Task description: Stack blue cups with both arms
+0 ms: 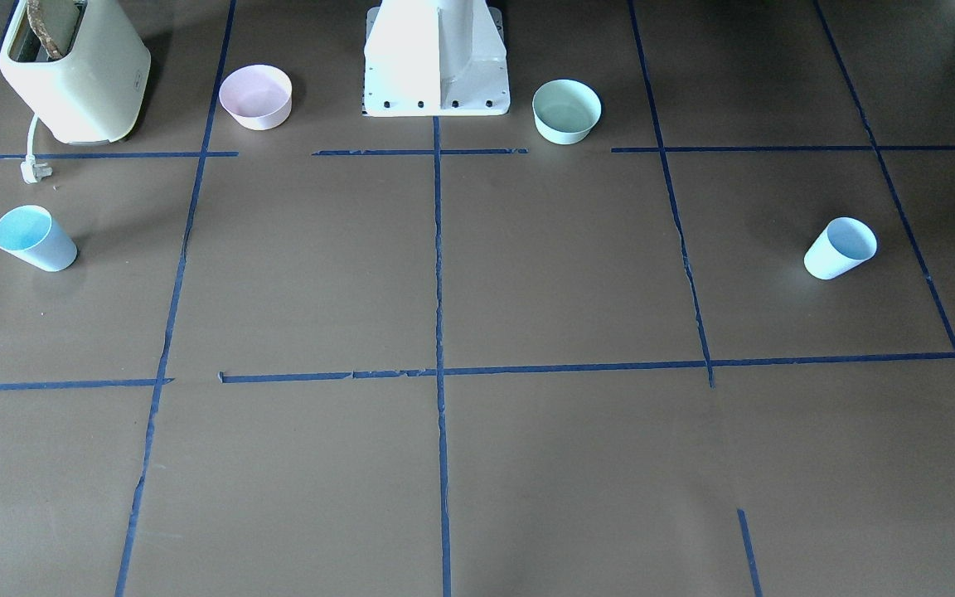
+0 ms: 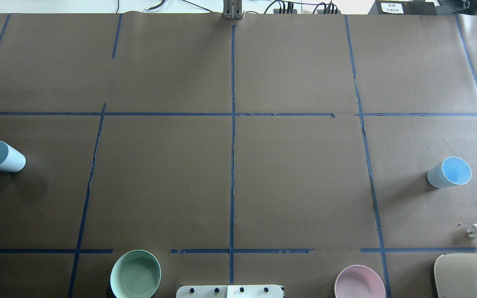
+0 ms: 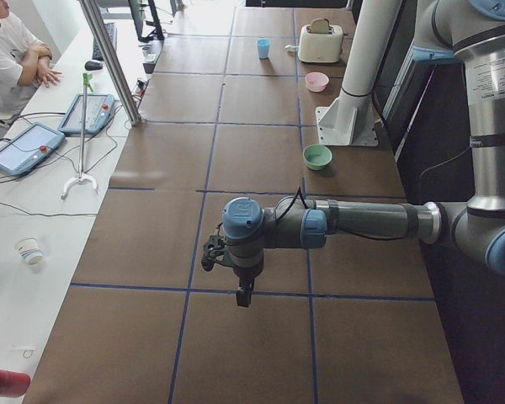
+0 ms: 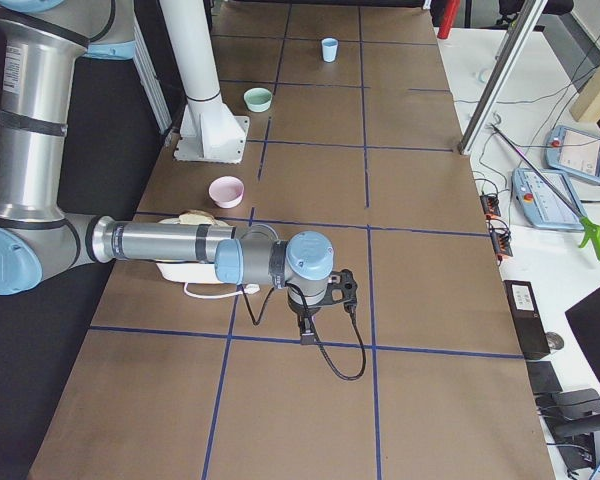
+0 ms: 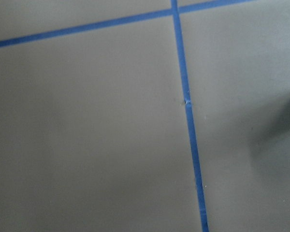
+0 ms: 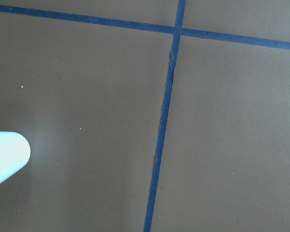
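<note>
Progress: nothing was stacked; you had everything left to do.
Cups: left cup [image 2: 2, 156] and right cup [image 2: 449, 171] sat well apart.
Pincers: left pincer [image 3: 244, 297], right pincer [image 4: 307, 337]; apart or together, I could not tell.

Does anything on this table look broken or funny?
Nothing is spilled or tipped over. The toaster is unplugged, its white plug lying loose on the table. The blue tape lines look ragged, with gaps in places. The blue cup by the toaster and the other blue cup both stand upright.
</note>
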